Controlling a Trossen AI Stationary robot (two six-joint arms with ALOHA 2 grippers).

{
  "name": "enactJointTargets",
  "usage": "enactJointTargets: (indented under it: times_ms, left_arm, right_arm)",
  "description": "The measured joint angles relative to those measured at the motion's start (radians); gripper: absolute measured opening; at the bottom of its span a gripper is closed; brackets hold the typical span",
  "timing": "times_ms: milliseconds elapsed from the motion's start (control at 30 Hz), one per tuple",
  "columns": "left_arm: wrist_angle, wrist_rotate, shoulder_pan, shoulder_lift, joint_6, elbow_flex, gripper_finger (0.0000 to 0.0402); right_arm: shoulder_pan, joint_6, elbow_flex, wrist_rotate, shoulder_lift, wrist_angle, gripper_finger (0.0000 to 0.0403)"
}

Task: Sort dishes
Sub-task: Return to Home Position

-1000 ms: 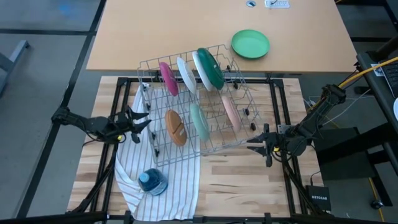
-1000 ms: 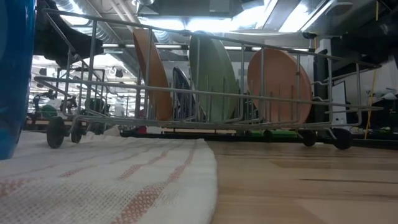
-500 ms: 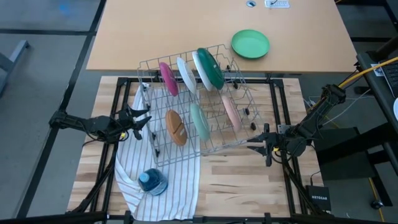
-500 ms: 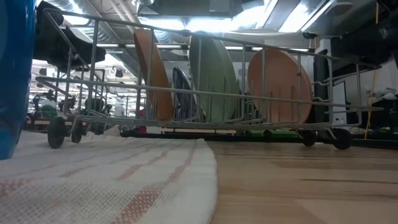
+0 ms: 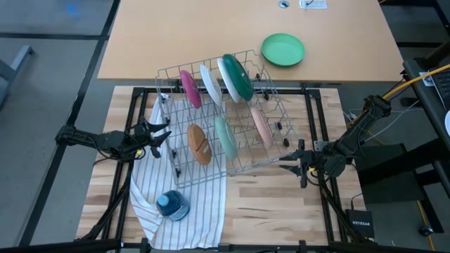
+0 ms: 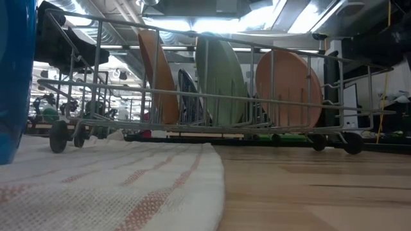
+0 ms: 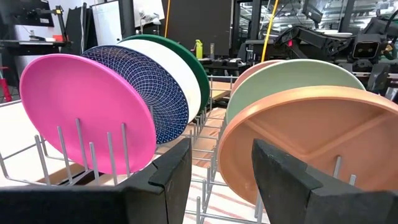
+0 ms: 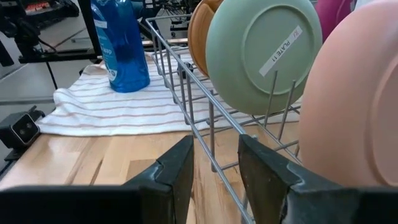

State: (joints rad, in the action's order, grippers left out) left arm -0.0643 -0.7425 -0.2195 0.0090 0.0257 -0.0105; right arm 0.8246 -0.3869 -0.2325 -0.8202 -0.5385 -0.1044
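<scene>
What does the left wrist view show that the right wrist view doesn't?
Only the left wrist view: the front faces of the blue patterned plate and the white plate with a green plate behind it, seen past the open left gripper. Only the right wrist view: the blue bottle, the striped towel and a label on the back of the mint plate, seen past the open right gripper. Both: the wire rack, the brown plate, the mint plate and the pale pink plate standing in it.
</scene>
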Motion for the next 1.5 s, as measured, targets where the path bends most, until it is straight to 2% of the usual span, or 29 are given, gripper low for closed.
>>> enactJointTargets:
  times_ms: [300, 1267, 1500]
  left_arm:
    - [0.0, 0.0, 0.0, 0.0, 0.0, 0.0, 0.0157]
    - [0.002, 0.0, 0.0, 0.0, 0.0, 0.0, 0.0157]
    - [0.002, 0.0, 0.0, 0.0, 0.0, 0.0, 0.0157]
  right_arm:
    - [0.0, 0.142, 0.004, 0.009, -0.002, -0.013, 0.0129]
    - [0.0, 0.156, 0.002, 0.027, 0.0, -0.004, 0.0129]
    - [-0.037, 0.156, 0.002, 0.043, 0.058, -0.005, 0.0129]
